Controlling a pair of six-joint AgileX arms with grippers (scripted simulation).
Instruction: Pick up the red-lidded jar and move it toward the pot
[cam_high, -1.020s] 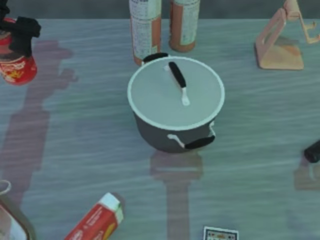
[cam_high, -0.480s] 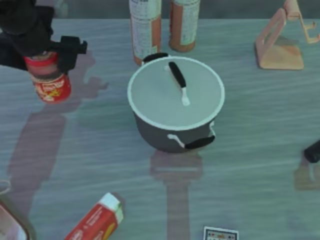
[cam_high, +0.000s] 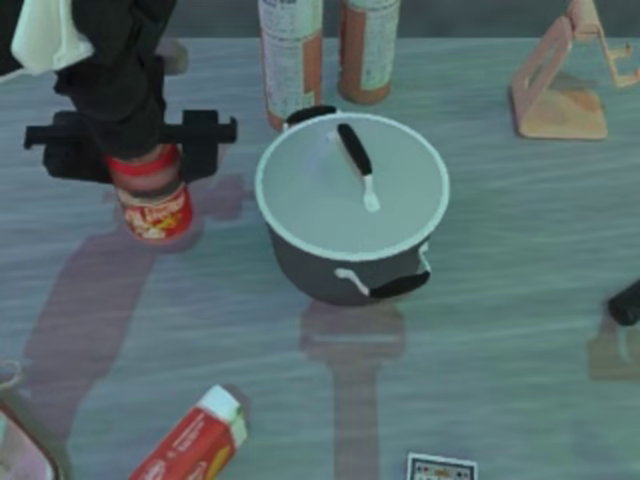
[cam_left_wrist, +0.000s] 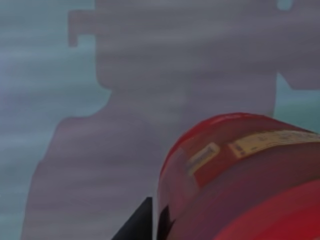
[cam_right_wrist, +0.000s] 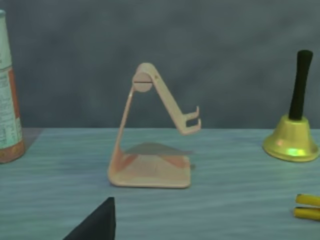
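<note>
Left of centre in the top view, the red-lidded jar (cam_high: 152, 200) is held upright by its lid in the left gripper (cam_high: 135, 160); the pot (cam_high: 350, 205) lies just beside it, rightward.

Red-lidded jar (cam_high: 153, 198) upright, near pot (cam_high: 350, 205)

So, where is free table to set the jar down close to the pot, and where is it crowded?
The left pincer holds the red-lidded jar left of the pot. Bare table lies between the jar and the pot, stretching toward the carton. Right of the pot, toward the phone stand, is also open. Behind the pot it is crowded: two canisters stand close.
</note>
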